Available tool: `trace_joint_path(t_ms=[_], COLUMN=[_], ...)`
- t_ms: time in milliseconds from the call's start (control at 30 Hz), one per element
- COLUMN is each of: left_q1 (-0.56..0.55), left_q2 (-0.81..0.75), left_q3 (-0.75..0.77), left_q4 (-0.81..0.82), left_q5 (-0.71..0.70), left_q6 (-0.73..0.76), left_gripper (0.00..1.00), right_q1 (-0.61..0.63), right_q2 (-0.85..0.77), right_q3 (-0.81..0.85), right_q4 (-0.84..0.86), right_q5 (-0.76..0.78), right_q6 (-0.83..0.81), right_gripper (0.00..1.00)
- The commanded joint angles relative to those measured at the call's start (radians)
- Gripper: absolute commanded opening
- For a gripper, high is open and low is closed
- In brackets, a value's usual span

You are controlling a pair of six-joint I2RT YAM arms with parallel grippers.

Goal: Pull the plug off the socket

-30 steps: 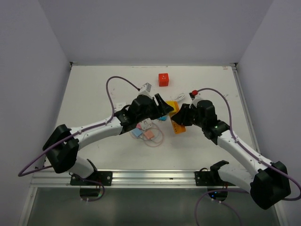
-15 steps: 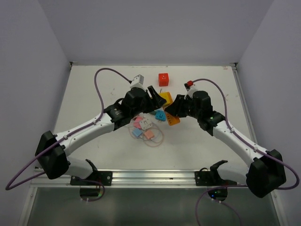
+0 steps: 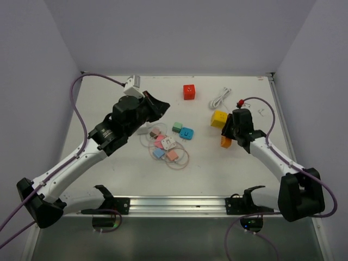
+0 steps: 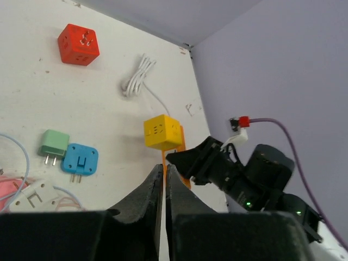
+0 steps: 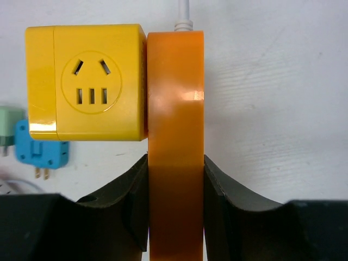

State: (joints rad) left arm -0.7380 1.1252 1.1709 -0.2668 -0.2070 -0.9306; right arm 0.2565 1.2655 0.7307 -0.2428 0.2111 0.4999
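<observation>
Left arm [image 3: 70, 166] raised, jaws shut, right arm [image 3: 270, 156] low, jaws gripping

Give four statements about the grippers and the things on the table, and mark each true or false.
1. The right gripper is shut on the orange strip. True.
2. The left gripper holds the yellow cube. False: it is shut on nothing, up and away from the cube.
3. The yellow cube sits against the side of the orange strip. True.
4. The red cube lies right beside the blue plug. False: it stands apart, farther back; the green plug is the one beside the blue plug.
</observation>
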Motion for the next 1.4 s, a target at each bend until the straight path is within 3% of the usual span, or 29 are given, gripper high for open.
trace_joint_path(t_ms=[0,33,100,133,233,267,533,800,1100,1367], left_q1=[0.003,0.005,0.005,0.005,0.005,0.005,0.003,-0.008,-0.011,-0.031], left_q2=[0.033,0.038,0.051,0.057,0.09,0.1,0.284,0.449,0.466,0.504], left_q3=[-0.046,-0.063,-0.079,-0.098,-0.125,-0.128,-0.122,-0.093,-0.135,-0.134], left_q4=[0.053,0.066,0.107,0.124,0.196,0.225,0.37,0.419,0.534,0.537], left_q5=[0.046,0.072,0.096,0.125,0.188,0.201,0.326,0.347,0.333,0.347], left_q6=[0.022,0.022,0.015,0.013,-0.007,-0.011,-0.071,-0.112,-0.175,-0.185], left_gripper=[0.1,0.27,0.49,0.67,0.93,0.98,0.99,0.99,0.9,0.85], right_q1=[0.009,0.009,0.012,0.012,0.02,0.023,0.082,0.121,0.135,0.147], right_q2=[-0.118,-0.132,-0.173,-0.187,-0.224,-0.235,-0.29,-0.293,-0.288,-0.288], right_q3=[0.001,-0.007,-0.026,-0.031,-0.056,-0.062,-0.103,-0.123,-0.162,-0.171], right_q4=[0.151,0.178,0.195,0.213,0.233,0.237,0.298,0.335,0.384,0.399], right_q5=[-0.126,-0.163,-0.245,-0.271,-0.338,-0.351,-0.441,-0.469,-0.467,-0.449], right_q6=[-0.037,-0.055,-0.061,-0.076,-0.086,-0.084,-0.066,-0.037,-0.027,-0.027], right_gripper=[0.0,0.0,0.0,0.0,0.0,0.0,0.0,0.0,0.0,0.0])
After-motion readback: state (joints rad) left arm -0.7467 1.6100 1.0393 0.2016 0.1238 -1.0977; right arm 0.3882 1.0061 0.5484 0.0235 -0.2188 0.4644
